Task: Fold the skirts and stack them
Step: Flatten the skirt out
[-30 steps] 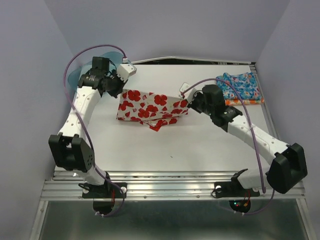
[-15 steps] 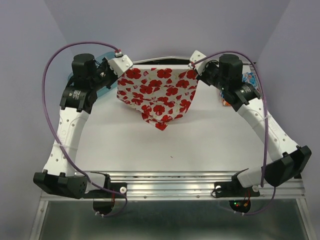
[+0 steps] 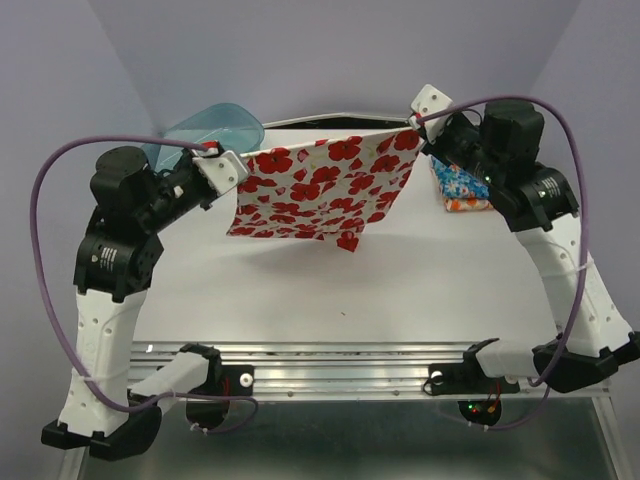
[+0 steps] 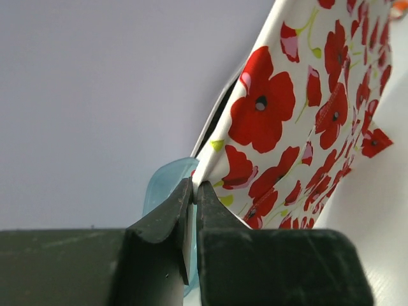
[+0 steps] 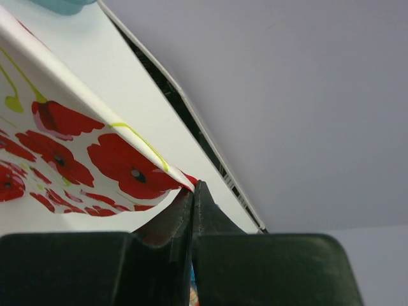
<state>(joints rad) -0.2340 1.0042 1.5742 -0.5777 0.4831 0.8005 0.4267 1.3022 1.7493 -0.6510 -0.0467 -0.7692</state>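
**A:** What is found nearest, at the front edge?

**B:** A metal rail (image 3: 340,365) is seen along the near side, with both arm bases bolted to it, one left and one right. Beyond it the white table (image 3: 400,290) is spread out.

**A:** Where is the cloth that is being handled?

**B:** The poppy skirt (image 3: 320,190), white with red flowers, is held up over the middle of the table, stretched between the two arms. Its top edge is drawn taut from left to right, with the right end carried farther back. The lower edge is left hanging loose, and a pointed fold is lowest. Whether that point touches the table cannot be told.

**A:** How are the tools set?

**B:** The left gripper (image 4: 193,186) is pressed together on the upper left corner of the poppy skirt, and the cloth is seen pinched between its fingertips. The right gripper (image 5: 193,186) is clamped tight on the upper right corner in the same way, with only the thin edge of fabric caught.

**A:** What is seen farther back?

**B:** At the far right, partly hidden by the right arm, the blue skirt (image 3: 462,183) is laid on the orange-yellow skirt (image 3: 460,205), of which only a near strip is shown. At the far left, the teal tub (image 3: 210,128) is seen behind the left arm.
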